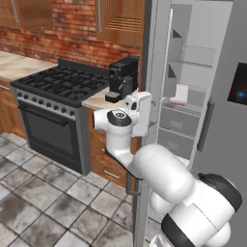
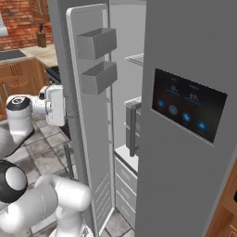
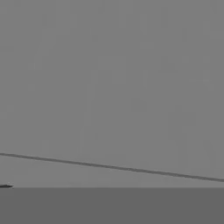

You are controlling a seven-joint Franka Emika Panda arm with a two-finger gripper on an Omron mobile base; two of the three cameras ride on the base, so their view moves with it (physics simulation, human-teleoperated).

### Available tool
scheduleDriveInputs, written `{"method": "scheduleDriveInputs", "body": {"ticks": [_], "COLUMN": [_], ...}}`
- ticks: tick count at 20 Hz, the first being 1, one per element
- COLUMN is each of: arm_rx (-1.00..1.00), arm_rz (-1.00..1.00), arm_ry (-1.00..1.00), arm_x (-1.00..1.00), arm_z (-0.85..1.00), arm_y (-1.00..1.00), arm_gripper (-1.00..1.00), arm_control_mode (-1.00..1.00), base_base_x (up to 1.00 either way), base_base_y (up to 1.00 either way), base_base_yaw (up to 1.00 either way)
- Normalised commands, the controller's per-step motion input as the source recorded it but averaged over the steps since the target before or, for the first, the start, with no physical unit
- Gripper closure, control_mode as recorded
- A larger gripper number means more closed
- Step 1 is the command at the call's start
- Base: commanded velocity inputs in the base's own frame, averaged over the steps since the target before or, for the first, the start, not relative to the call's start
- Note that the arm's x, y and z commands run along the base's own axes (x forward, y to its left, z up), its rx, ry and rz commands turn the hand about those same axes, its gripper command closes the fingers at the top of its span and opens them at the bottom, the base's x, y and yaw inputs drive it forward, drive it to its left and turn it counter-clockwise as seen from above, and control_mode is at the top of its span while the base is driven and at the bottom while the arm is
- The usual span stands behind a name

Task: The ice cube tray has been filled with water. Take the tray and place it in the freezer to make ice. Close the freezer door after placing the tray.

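The freezer stands open, its pale shelves showing. On a middle shelf lies the ice cube tray, a thin pale lavender slab. The freezer door is swung wide, with two box bins on its inner face; in the left base view I see it edge-on. My gripper is at the door's outer face, at mid height, away from the tray. From the right it sits behind the door. Only a dark sliver of one fingertip shows at the far left of the hand view, so the jaws stand open with nothing held.
The fridge's other door with a black lit panel is shut on the right. A black-fronted range and a counter with a black coffee machine stand left of the open door. Grey drawers fill the freezer's lower part. Tiled floor lies at the left.
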Motion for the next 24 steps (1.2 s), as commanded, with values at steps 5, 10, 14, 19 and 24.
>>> {"method": "scheduleDriveInputs", "body": {"ticks": [5, 10, 14, 19, 24], "arm_rx": [0.0, -0.01, -0.12, -0.04, 0.0], "arm_rz": [-0.06, -0.02, 0.0, -0.02, -0.15], "arm_ry": [0.0, -0.01, -0.1, 0.05, 0.21], "arm_x": [0.0, 0.02, 0.0, 0.32, 0.74], "arm_z": [0.0, -0.01, -0.01, 0.0, 0.0], "arm_y": [-0.76, -0.27, 0.4, 0.1, -0.2], "arm_gripper": [-1.0, -1.0, -1.0, -1.0, -1.0], "arm_control_mode": [-1.0, -1.0, -1.0, -1.0, -1.0], "base_base_x": [0.0, 0.0, 0.0, 0.0, 0.0], "base_base_y": [0.0, 0.0, 0.0, 0.0, 0.0], "base_base_yaw": [0.0, 0.0, 0.0, 0.0, 0.0]}}
